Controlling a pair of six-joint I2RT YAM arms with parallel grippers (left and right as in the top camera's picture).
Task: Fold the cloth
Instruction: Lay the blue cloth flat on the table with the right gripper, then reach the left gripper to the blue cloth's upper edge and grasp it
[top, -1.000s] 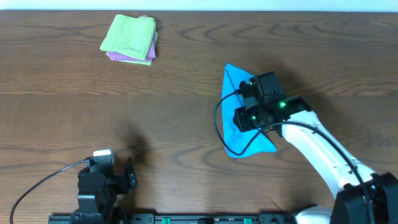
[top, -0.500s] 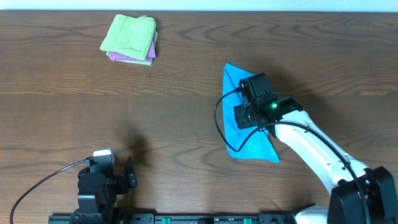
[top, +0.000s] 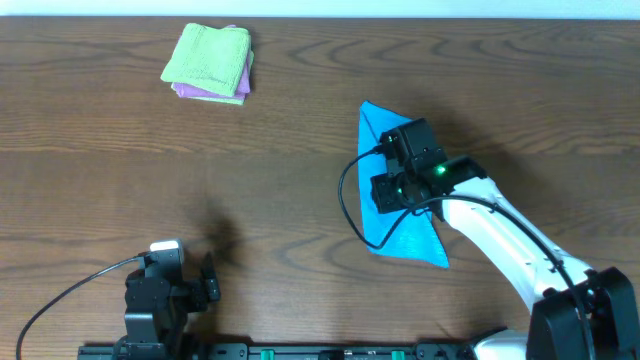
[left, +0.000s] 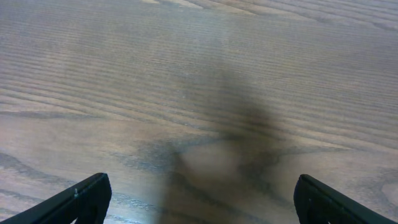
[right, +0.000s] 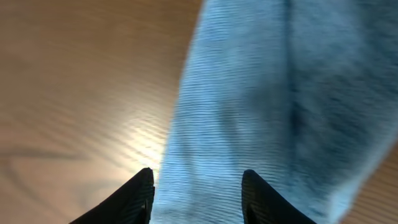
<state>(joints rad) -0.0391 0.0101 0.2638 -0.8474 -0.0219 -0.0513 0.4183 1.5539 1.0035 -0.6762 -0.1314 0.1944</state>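
- Right hand (right: 198, 190) released, nothing clasped, its two dark fingertips (right: 144, 190) apart with blue fabric filling the gap between them
- Poised straight over the blue cloth (top: 375, 135), close above its middle; contact with the fabric impossible to tell from the blurred right wrist view
- Small green light (top: 437, 170) lit on the black wrist housing, just right of the blue cloth's middle
- Black cable (top: 347, 195) looping out past the blue cloth's left edge and back across its near end
- White arm link (top: 510, 245) running away from the blue cloth toward the near right corner
- Blue cloth itself flat on the brown wooden counter (top: 300, 110), lying in a rough four-sided strip: slanted edge at the far end, wider at the near end, a soft ridge along its length in the right wrist view
- Folded green cloth (top: 208, 52) stacked on a purple cloth (top: 188, 92), well apart from the blue cloth, far to its left and farther back
- Left hand (left: 202, 199) released too, fingers wide apart over bare wood and a dim shadow, well apart from the blue cloth, to its left at the near edge
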